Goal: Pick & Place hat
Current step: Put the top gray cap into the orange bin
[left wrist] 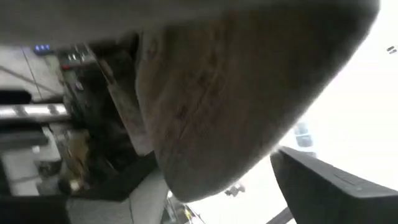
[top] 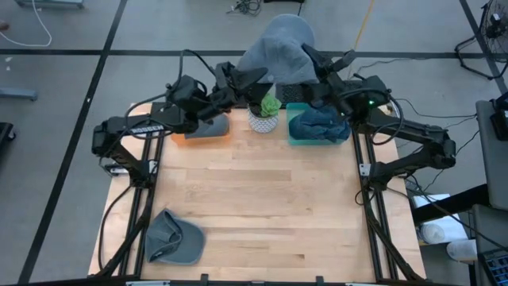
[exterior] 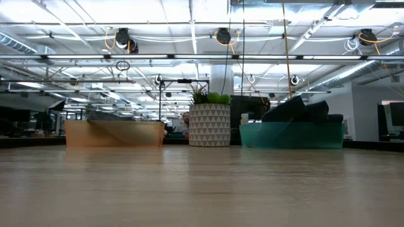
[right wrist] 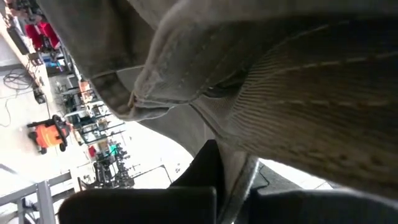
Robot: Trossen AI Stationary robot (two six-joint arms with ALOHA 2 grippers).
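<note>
A grey hat [top: 279,54] is held aloft over the far bench [top: 262,199] edge, clenched in the right hand [top: 316,65]. The left hand [top: 255,78] touches it; its grip cannot be told. A handover seems in hand, so a sure left grasp is needed next.

A potted plant [top: 263,116] is sitting at the back of the tabletop [top: 262,199]. One bin [top: 208,130] is sitting to its left and another bin [top: 317,129] to its right (cloth things are lying in that one). A hat [top: 279,52] is hanging above the plant. Another hat [top: 175,237] is lying at the front left corner.
</note>
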